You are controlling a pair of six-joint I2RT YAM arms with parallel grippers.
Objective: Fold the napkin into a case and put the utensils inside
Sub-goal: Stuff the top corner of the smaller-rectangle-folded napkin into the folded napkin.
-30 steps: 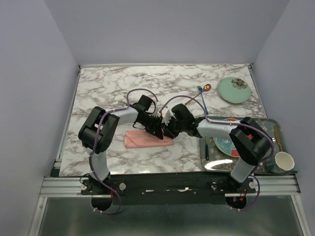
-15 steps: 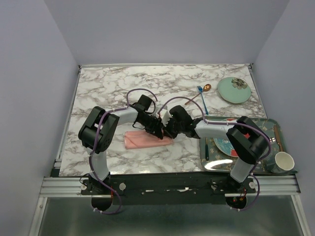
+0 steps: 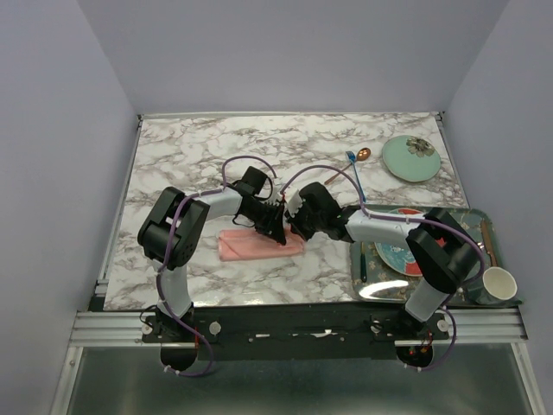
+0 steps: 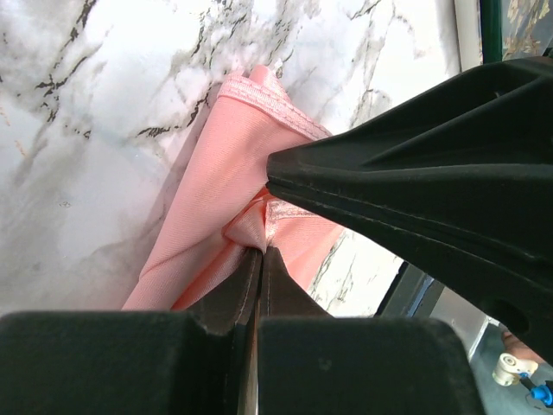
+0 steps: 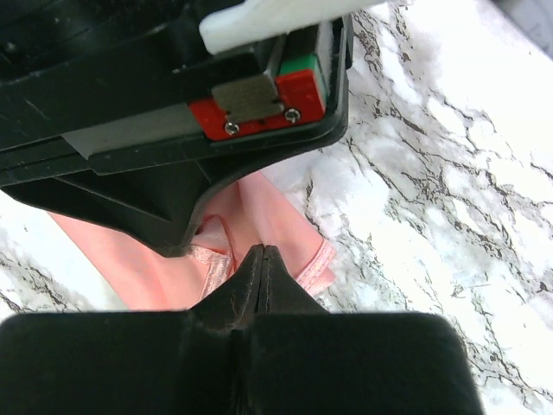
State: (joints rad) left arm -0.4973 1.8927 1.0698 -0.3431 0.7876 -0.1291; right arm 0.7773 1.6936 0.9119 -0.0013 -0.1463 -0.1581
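Your left pincer (image 4: 261,252) is clamped on a raised fold of the napkin (image 4: 216,173); your right pincer (image 5: 263,251) is pressed together beside it.

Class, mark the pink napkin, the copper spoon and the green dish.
pink napkin (image 3: 246,249): top view, left folded part.
copper spoon (image 3: 364,155): top view, its bowl.
green dish (image 3: 411,158): top view, its centre.

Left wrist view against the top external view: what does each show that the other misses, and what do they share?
Only left wrist: the left gripper shut, pinching a raised fold of the napkin beside its stitched hem. Only top external: the spoon and blue fork lying far right, a green dish, a white cup. Both: the napkin on the marble table, the right gripper meeting the left at it.
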